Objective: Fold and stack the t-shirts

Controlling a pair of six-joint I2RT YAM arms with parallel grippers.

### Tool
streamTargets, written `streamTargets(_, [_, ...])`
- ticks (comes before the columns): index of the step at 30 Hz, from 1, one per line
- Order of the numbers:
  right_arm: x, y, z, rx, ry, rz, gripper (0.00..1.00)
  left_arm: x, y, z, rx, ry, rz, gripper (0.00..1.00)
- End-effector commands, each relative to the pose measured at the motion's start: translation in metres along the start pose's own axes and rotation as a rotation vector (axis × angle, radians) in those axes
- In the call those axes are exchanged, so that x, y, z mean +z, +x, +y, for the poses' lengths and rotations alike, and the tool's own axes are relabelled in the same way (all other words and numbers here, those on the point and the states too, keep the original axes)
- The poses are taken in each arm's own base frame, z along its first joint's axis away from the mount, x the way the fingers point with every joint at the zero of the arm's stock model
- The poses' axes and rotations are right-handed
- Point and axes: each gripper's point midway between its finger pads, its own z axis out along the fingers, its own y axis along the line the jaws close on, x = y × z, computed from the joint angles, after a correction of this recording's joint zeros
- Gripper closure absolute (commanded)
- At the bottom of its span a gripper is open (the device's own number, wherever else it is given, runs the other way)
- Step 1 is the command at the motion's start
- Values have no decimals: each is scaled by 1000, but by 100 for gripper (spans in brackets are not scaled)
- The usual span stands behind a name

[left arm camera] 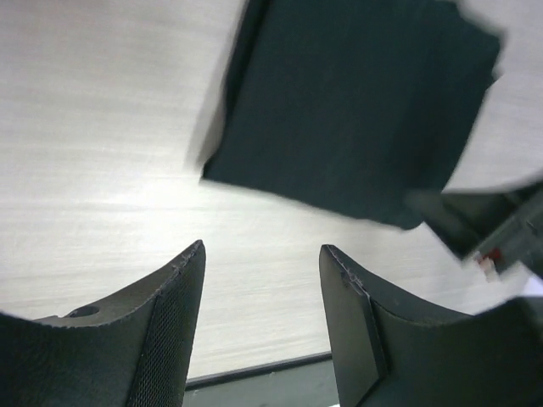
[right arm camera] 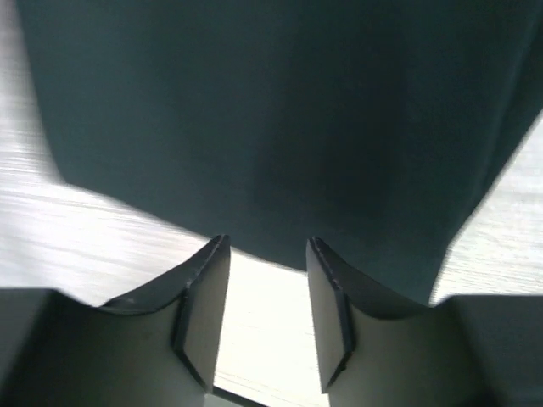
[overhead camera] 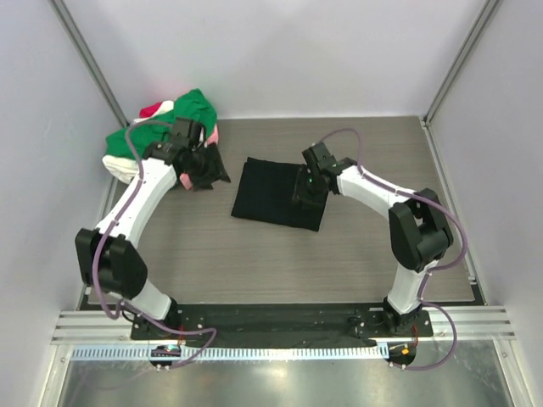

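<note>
A black t-shirt point(overhead camera: 270, 192) lies folded into a rectangle in the middle of the table. It fills the top of the left wrist view point(left arm camera: 356, 102) and of the right wrist view point(right arm camera: 280, 119). My left gripper point(overhead camera: 214, 168) is open and empty, left of the black shirt and apart from it; its jaws point(left arm camera: 263, 248) stand over bare table. My right gripper point(overhead camera: 307, 190) is open and empty at the shirt's right edge, its jaws point(right arm camera: 268, 241) just at the cloth's border. A pile with a green shirt point(overhead camera: 193, 108), a red one point(overhead camera: 157, 108), a pink one point(overhead camera: 214, 133) and a white one point(overhead camera: 119, 167) sits at the back left.
The table point(overhead camera: 254, 263) is grey wood-grain with a black strip and rail along the near edge point(overhead camera: 280, 318). Pale walls and metal posts point(overhead camera: 85, 51) close in the left, back and right sides. My right gripper's body shows in the left wrist view point(left arm camera: 492, 229).
</note>
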Motion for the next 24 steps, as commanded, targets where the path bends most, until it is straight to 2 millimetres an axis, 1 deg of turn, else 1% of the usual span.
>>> streamTargets(1, [25,12,-5,37,-67,31,54,1,36,24,27,-30,56,43])
streamTargets(2, [29,14,-10,29,-57,35,56,-11,39,26,33,-25,35,43])
streamTargets(3, [37,18,-17,26,-38,46,59,-15,44,30,37,-29,29,43])
streamTargets(4, [41,21,-26,21,-18,54,60,-13,57,41,35,-49,50,43])
streamTargets(5, [43,23,-32,24,-2,60,60,-23,59,41,38,-38,28,43])
streamTargets(7, [46,32,-55,26,59,68,61,-25,71,50,36,-49,37,43])
streamTargets(9, [43,38,-79,39,137,63,61,-31,85,59,35,-59,45,43])
streamTargets(10, [39,48,-92,47,169,76,62,-34,89,61,37,-57,43,43])
streamTargets(11, [35,52,-102,59,192,79,63,-35,94,64,39,-59,47,43])
streamTargets(12, [30,56,-109,63,209,81,64,-41,101,69,38,-59,45,43])
streamTargets(13, [20,60,-112,58,209,69,64,-43,105,71,38,-58,44,43])
streamTargets(14, [15,61,-111,44,197,65,64,-45,107,73,39,-57,39,42])
streamTargets(15, [8,60,-106,33,169,58,61,-50,111,76,40,-55,28,42])
streamTargets(16, [1,58,-95,19,115,60,56,-52,112,78,44,-59,22,42])
streamTargets(17, [-12,48,-82,-12,63,27,50,-54,112,81,51,-67,8,41])
streamTargets(18, [-21,43,-75,-26,45,15,41,-54,114,83,60,-72,6,41])
streamTargets(19, [-32,27,-62,-40,17,-28,35,-56,114,86,64,-76,-7,41])
streamTargets(20, [-44,15,-56,-53,12,-69,29,-56,114,88,80,-82,-10,41])
streamTargets(21, [-52,9,-57,-66,27,-81,20,-55,115,92,88,-100,-12,41])
streamTargets(22, [-63,-10,-48,-78,21,-128,18,-54,117,95,93,-108,-8,41])
streamTargets(23, [-65,-18,-51,-81,48,-146,16,-54,118,97,97,-116,-5,41])
streamTargets(24, [-70,-30,-50,-82,60,-165,16,-53,119,100,97,-127,-10,41])
